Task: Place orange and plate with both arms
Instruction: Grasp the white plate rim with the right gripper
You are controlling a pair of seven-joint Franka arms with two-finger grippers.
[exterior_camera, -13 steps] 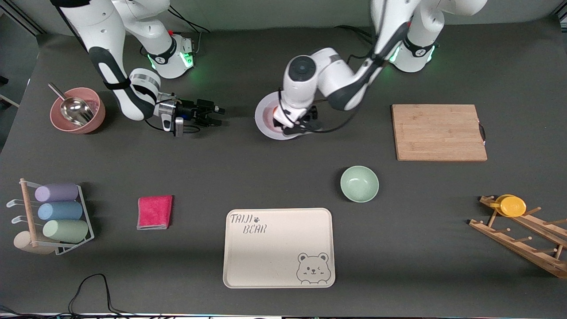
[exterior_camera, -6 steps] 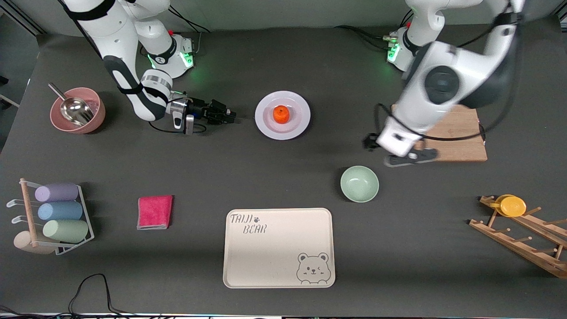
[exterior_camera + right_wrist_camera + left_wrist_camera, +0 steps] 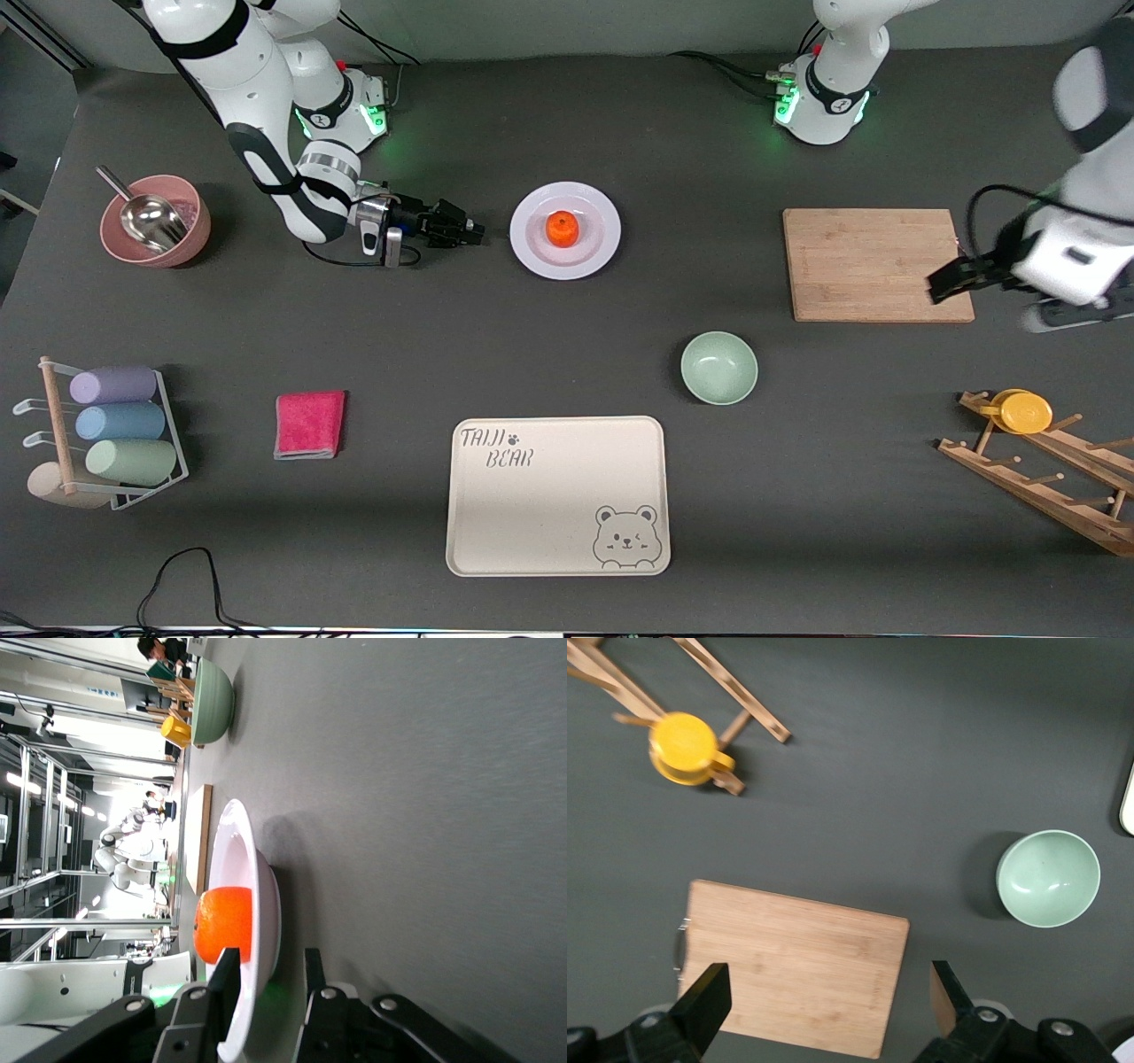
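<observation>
Sitting mid-plate (image 3: 591, 257), the orange (image 3: 562, 228) waits as the right hand (image 3: 266, 979) nears the plate's nine-o'clock rim, fingers narrowed, seemingly to carry both, while the left hand (image 3: 824, 1005) hangs released over the cutting board (image 3: 873, 261).

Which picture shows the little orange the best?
The front view: the whole orange sits uncovered in the middle of the plate. The right wrist view shows it from the side, partly hidden by the plate's rim and a pincer finger. The left wrist view misses it.
</observation>
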